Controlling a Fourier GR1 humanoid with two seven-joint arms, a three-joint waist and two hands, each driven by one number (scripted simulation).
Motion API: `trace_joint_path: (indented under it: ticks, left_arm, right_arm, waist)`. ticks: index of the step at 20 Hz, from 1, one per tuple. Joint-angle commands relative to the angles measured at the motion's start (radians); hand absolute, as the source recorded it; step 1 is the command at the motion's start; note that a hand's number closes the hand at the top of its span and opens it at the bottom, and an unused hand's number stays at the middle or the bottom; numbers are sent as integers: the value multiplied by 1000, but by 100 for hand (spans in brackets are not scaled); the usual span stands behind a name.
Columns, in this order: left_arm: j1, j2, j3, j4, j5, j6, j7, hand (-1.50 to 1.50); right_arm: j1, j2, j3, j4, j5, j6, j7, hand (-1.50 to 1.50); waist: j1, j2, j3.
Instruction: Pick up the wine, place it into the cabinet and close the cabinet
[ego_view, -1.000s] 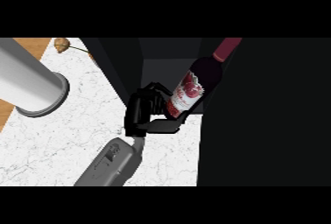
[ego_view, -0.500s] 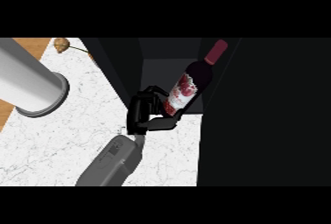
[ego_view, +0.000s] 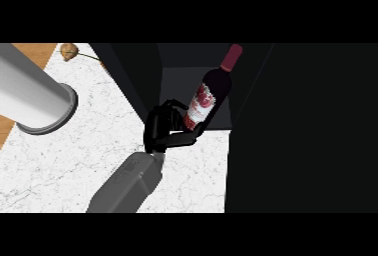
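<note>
Notably, the left robot hand (ego_view: 164, 126) was clenched round the wine (ego_view: 201, 102), tilted at the cabinet (ego_view: 130, 70) opening; released at that lean, it could topple out.

Wine (ego_view: 207, 97) gripped by robot hand (ego_view: 164, 129), open cabinet (ego_view: 181, 64)

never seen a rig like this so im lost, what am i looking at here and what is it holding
This is one view, taken from the robot's head, looking steeply down at a white marble counter. The grey tube entering from the bottom edge is a forearm, ending in the black left hand. Its fingers curl round the lower part of a wine bottle, tilted, neck pointing into the open dark cabinet. A small brown thing lies on the counter at top left, too small to name. The big grey cylinder at left is an object standing on the counter.
</note>
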Motion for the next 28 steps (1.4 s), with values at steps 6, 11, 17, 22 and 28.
trace_joint_path:
  ticks: [6, 11, 17, 22, 28]
  left_arm:
    - [-174, -1, 50, 261, 125, -138, -78, 150]
    - [-199, -1, -26, 291, 214, -124, -90, 150]
    - [-280, -1, -27, 351, 256, -168, -73, 150]
    - [-344, -1, 1, 448, 294, -203, -84, 150]
    - [-411, -1, 22, 519, 288, -192, -64, 150]
  right_arm:
    - [-76, -4, -15, 31, -20, -22, 24, -150]
    - [12, -1, 1, 54, -1, 32, -63, -150]
    - [1, 10, 17, 42, -7, 14, -29, -150]
    - [-8, 18, 38, -11, -8, -16, 28, -150]
    - [30, -5, 9, 43, -7, 41, -52, -150]
  waist:
    - [-5, 3, 0]
    - [-15, 4, 0]
    - [-16, 4, 0]
    - [-22, 6, 0]
    - [-17, 6, 0]
